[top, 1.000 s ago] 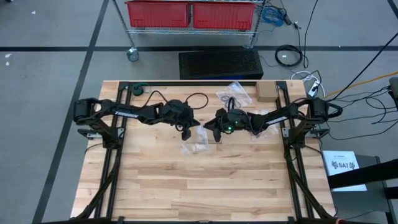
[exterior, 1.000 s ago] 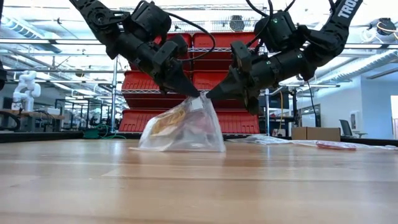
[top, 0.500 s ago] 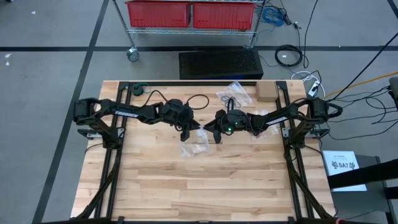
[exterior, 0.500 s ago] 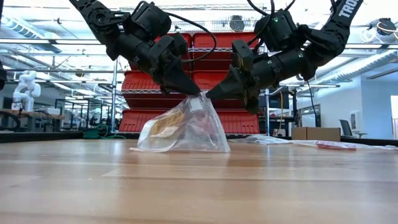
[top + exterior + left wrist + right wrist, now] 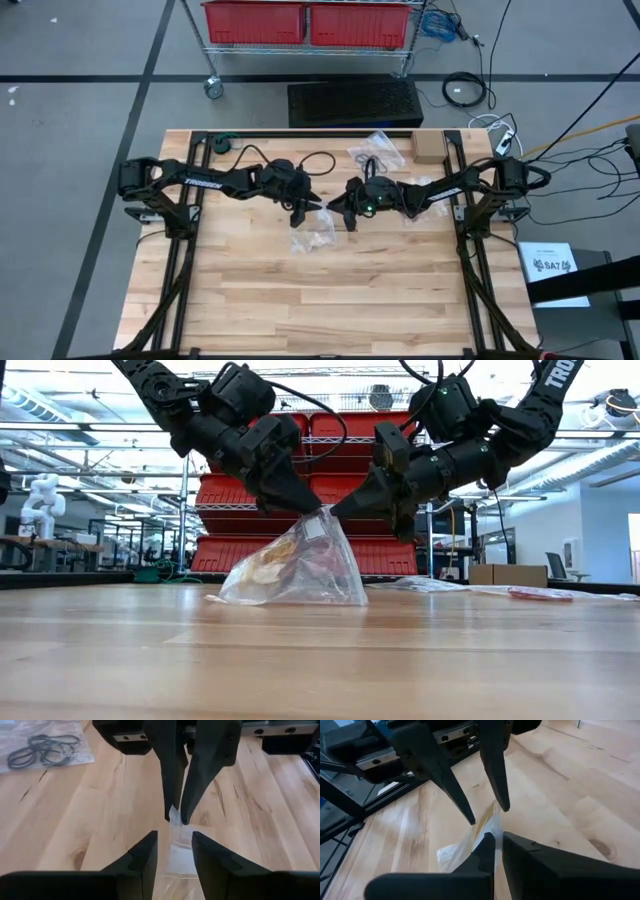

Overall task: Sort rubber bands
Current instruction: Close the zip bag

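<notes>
Table: bare wood (image 5: pixel 330 290), both arms meeting over its middle.
Bag: clear plastic bag (image 5: pixel 300 568) standing in a peak on the table, bottom resting, top pulled up between the two grippers.
Right gripper: (image 5: pixel 338 513) fingers together, pinching the bag's top edge.
Left gripper: (image 5: pixel 312 510) fingers apart, tips just beside the same edge, holding nothing.
Rubber bands: tan and red rubber bands (image 5: pixel 275 560) heaped inside the bag; black ones (image 5: pixel 42 749) lie in another bag, well apart.
Handling: light, floppy and stretchy, likely to snag together. The film looks slippery, so I'd grip the mouth's rim.
</notes>
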You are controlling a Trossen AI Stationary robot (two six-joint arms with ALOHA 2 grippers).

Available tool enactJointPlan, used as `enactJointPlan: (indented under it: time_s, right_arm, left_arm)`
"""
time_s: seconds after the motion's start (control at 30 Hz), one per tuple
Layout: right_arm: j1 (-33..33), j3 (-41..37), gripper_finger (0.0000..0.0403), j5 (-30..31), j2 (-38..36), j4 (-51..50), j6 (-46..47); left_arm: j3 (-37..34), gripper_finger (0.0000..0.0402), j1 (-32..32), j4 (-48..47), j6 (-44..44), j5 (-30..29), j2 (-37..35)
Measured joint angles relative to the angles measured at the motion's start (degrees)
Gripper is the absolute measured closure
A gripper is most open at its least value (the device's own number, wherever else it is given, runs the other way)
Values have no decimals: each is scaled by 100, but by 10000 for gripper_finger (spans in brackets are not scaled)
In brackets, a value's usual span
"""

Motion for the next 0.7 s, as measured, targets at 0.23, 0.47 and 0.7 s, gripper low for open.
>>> enactJointPlan:
  time_s: [0.23, 0.47, 0.7]
  right_arm:
    - [2, 0, 399, -2, 0, 1, 0]
    - [29, 0, 399, -144, 0, 95, -3]
    - [79, 0, 399, -188, 0, 129, -81]
  left_arm:
    - [0, 276, 0, -125, 2, 92, 7]
    - [0, 276, 0, -80, 4, 225, 102]
    - [0, 300, 0, 112, 7, 267, 173]
